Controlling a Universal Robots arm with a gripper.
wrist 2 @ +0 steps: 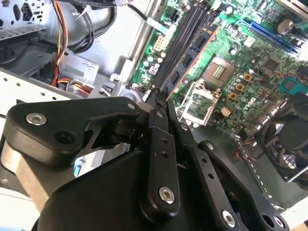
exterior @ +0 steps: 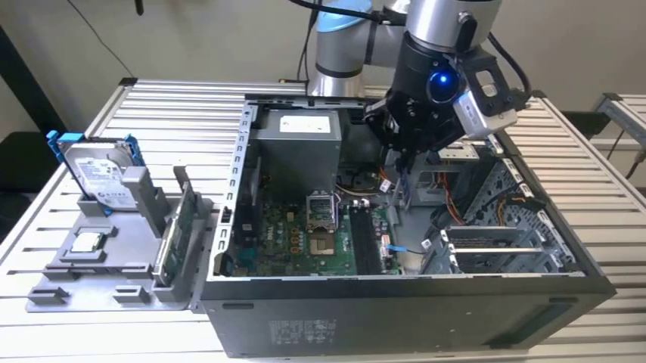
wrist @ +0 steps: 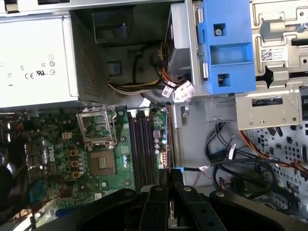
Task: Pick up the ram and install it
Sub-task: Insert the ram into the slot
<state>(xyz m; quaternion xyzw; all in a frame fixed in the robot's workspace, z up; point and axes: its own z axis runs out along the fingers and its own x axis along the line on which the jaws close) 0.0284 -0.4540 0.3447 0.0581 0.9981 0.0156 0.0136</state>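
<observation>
My gripper hangs inside the open computer case, shut on the ram. The ram is a slim dark strip with a red edge that reaches out from the fingertips. In the exterior view the ram shows as a thin strip pointing down below the gripper. It hovers above the motherboard, near the dark memory slots beside the CPU socket. The slots lie toward the case's front, a little lower in the exterior view than the gripper. In the first wrist view the gripper sits over the board's edge.
A grey holder on the exterior view's left carries a hard drive in a blue frame, a small silver chip and a green board strip on edge. Power supply, blue drive bracket and loose cables crowd the case.
</observation>
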